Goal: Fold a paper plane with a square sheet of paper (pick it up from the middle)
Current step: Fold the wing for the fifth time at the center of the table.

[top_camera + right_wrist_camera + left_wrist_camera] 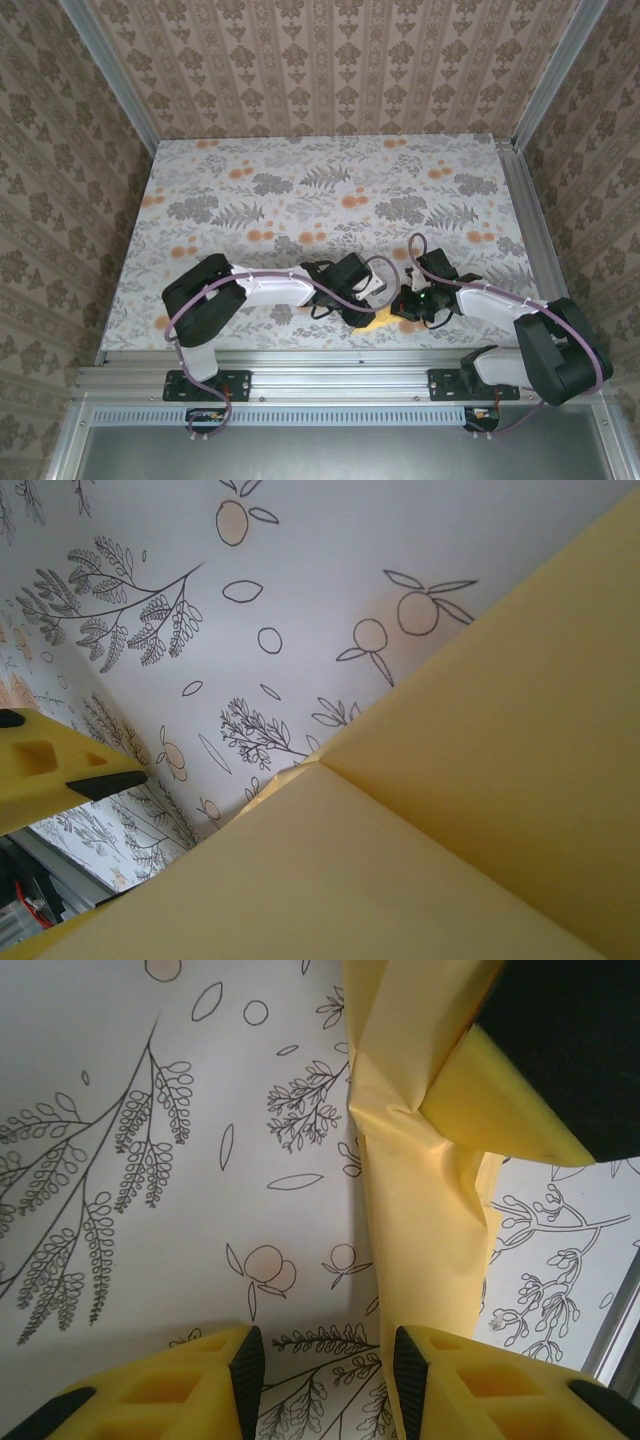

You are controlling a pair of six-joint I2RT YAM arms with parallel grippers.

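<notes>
1. while the left claw (pixel 322 1360) hangs spread, the creased square sheet of paper (pixel 420 1220) runs alongside one finger, at the near edge of the surface (pixel 300 190).
2. right claw (pixel 412 306) is at the sheet; its grip i cannot tell.

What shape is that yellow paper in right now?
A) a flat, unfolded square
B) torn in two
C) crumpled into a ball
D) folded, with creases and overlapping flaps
D: in the left wrist view the yellow paper has flaps folded over one another, and the right wrist view shows a sharp crease across it.
</notes>
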